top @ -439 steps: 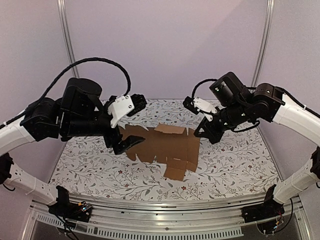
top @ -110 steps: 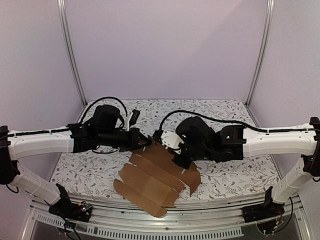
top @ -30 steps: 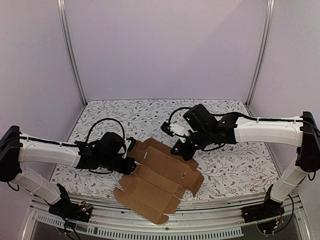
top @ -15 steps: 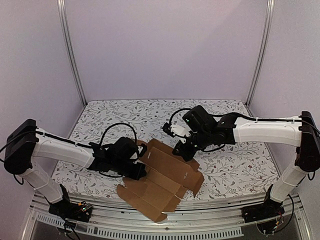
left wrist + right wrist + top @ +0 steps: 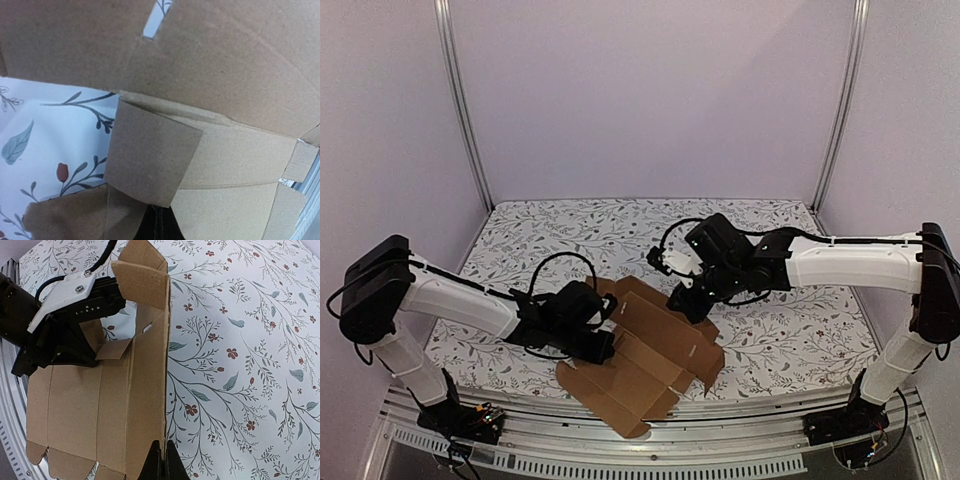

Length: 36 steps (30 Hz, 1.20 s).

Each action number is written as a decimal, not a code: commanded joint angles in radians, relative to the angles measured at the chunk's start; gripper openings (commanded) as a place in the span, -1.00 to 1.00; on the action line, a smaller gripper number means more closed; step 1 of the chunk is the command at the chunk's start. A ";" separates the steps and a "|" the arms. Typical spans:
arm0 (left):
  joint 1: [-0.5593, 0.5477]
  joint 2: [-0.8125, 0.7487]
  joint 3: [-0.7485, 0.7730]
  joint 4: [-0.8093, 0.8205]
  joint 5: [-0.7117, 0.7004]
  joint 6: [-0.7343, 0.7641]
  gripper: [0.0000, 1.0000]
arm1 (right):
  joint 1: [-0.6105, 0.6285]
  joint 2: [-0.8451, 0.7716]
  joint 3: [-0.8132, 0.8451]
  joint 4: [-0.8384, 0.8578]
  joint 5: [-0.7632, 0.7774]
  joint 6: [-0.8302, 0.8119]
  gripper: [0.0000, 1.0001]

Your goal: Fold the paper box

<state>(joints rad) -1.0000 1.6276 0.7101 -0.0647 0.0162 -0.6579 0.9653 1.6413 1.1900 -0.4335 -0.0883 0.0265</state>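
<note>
The paper box (image 5: 650,368) is a brown die-cut cardboard sheet, partly folded along its creases, lying at the table's front middle. My right gripper (image 5: 688,303) (image 5: 161,454) is shut on the edge of the far panel (image 5: 147,390) and holds it upright. My left gripper (image 5: 603,345) (image 5: 93,359) is shut and low at the sheet's left side. Its tips (image 5: 159,227) press against a small side flap (image 5: 150,155) (image 5: 116,349), which faces them flat and is not pinched. A slot (image 5: 152,22) shows in the panel above the flap.
A floral cloth (image 5: 570,230) covers the table. A metal rail (image 5: 620,445) runs along the front edge, just below the sheet's near corner. Pale walls and two upright posts (image 5: 460,100) close in the back and sides.
My left gripper has come down and shut at the sheet's left side, pushing the side flap inward; the sheet has shifted to the front and its far panel has lifted. The right gripper has come down and taken hold of the far panel.
</note>
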 commanded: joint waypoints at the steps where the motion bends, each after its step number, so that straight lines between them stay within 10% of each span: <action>1: -0.015 -0.058 0.027 -0.031 -0.038 0.009 -1.00 | 0.006 -0.012 -0.017 0.014 0.035 0.013 -1.00; 24: 0.030 -0.660 -0.026 -0.312 -0.236 0.120 -0.98 | 0.137 -0.017 0.016 0.002 0.388 -0.266 -1.00; 36: 0.151 -0.719 -0.147 -0.210 -0.245 0.100 -1.00 | 0.283 -0.043 -0.068 0.126 0.569 -0.574 -1.00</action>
<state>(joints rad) -0.8833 0.9211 0.6106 -0.3161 -0.2138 -0.5610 1.2213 1.6302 1.1568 -0.3691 0.4107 -0.4023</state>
